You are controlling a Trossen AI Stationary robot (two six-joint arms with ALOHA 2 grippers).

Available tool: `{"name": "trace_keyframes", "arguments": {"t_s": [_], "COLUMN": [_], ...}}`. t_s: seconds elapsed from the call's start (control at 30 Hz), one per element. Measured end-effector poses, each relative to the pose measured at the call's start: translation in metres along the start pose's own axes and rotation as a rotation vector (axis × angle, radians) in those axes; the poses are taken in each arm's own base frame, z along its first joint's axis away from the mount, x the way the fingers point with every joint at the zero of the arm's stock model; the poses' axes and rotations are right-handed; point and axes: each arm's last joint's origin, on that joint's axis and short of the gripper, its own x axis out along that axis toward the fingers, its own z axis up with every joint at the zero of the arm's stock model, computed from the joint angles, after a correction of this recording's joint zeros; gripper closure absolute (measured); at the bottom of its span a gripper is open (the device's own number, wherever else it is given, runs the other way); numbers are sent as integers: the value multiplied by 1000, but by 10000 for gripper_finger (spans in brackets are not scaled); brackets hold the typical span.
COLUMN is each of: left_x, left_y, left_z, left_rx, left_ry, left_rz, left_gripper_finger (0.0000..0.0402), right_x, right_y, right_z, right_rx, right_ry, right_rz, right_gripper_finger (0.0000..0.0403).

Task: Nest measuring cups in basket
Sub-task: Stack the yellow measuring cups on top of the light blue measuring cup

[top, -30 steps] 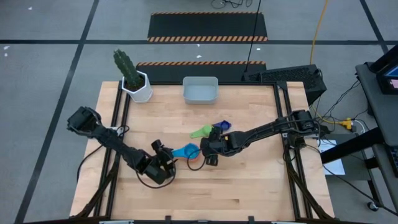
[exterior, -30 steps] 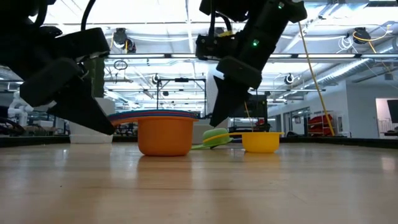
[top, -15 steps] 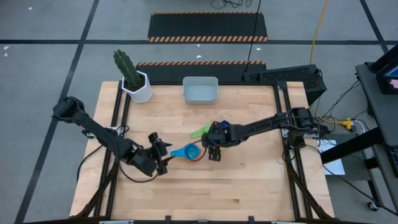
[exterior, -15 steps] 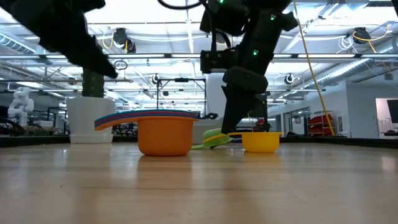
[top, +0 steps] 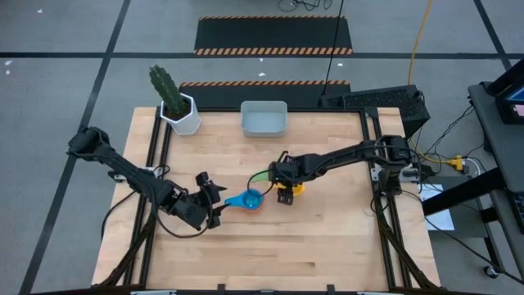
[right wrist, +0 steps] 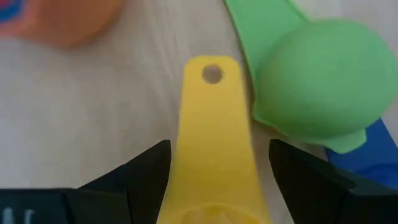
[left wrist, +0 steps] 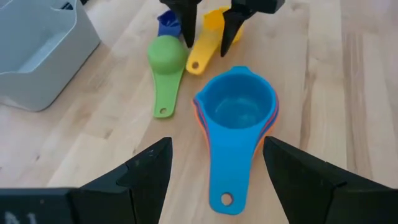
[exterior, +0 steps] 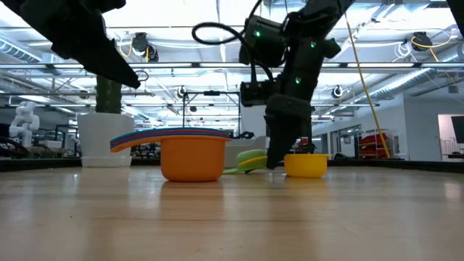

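Yellow cup [top: 287, 191] sits mid-frame in the high view, and the right gripper [top: 283, 188] is directly over it with jaws spread, straddling its handle without pinching yet. Green cup [top: 260, 174] lies upside down just beside it, dark blue cup [left wrist: 166, 23] tucked behind. Nested stack [top: 250, 200], light blue on top over orange, sits slightly lower left of centre. Left gripper [top: 211, 205] waits open just left of the stack's handle. Basket [top: 264, 120] is at top centre, nothing in it. Step looks like picking the yellow one. Next: close on the handle, lift, drop it into the stack.
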Motion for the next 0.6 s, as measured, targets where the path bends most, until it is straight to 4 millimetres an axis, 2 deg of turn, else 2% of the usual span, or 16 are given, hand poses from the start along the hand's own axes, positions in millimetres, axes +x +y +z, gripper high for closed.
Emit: {"name": "trace_keyframes", "arguments": {"t_s": [0.13,0.43,0.6], "left_x": [0,0,2], "left_y": [0,-1,1], "left_z": [0,2,2], "left_rx": [-1,-9,-14], "left_ry": [3,-15,-17], "left_rz": [2,-2,7], "left_gripper_finger": [147,147,147], "right_x": [5,7,7], "right_y": [0,0,0], "right_z": [-8,-11,-11], "right_rx": [12,21,21], "right_ry": [17,24,26], "right_rz": [-4,-5,-7], "right_gripper_finger": [147,231,239]}}
